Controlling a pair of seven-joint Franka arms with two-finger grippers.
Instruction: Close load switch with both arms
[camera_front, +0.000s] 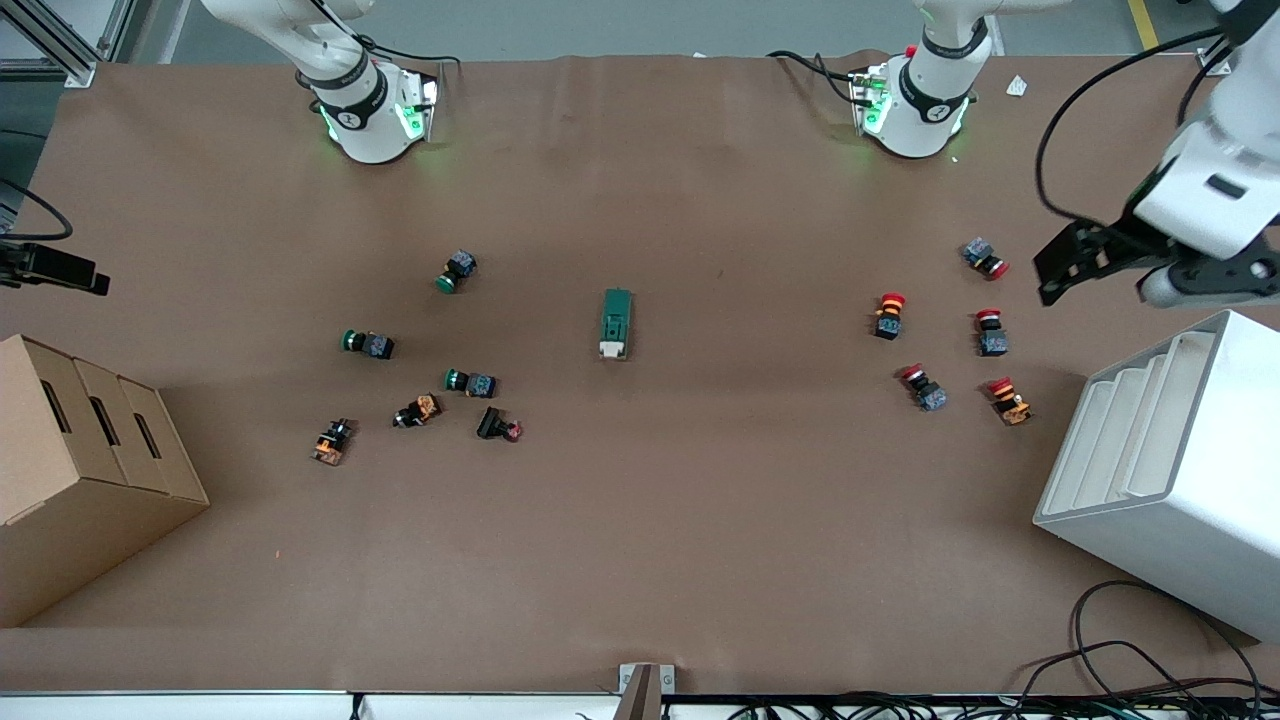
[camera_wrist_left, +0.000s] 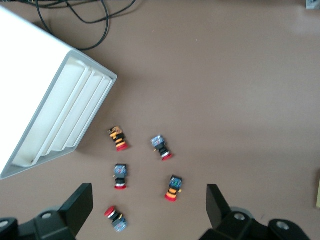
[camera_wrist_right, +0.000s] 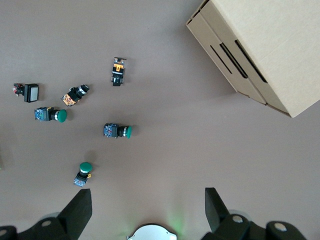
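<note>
The load switch (camera_front: 616, 323) is a dark-green block with a white lever piece at the end nearer the front camera. It lies alone mid-table, between the two arms' bases. My left gripper (camera_front: 1060, 270) hangs open and empty in the air over the table's left-arm end, above the red push buttons and beside the white rack. In the left wrist view its fingers (camera_wrist_left: 80, 205) stand wide apart at the bottom. My right gripper (camera_wrist_right: 147, 200) is open and empty, high over the table's right-arm end. It is at the left edge of the front view.
Several green and orange push buttons (camera_front: 470, 382) lie toward the right arm's end, near a cardboard box (camera_front: 80, 470). Several red push buttons (camera_front: 889, 315) lie toward the left arm's end, near the white slotted rack (camera_front: 1170, 470). Cables (camera_front: 1130, 670) trail at the front edge.
</note>
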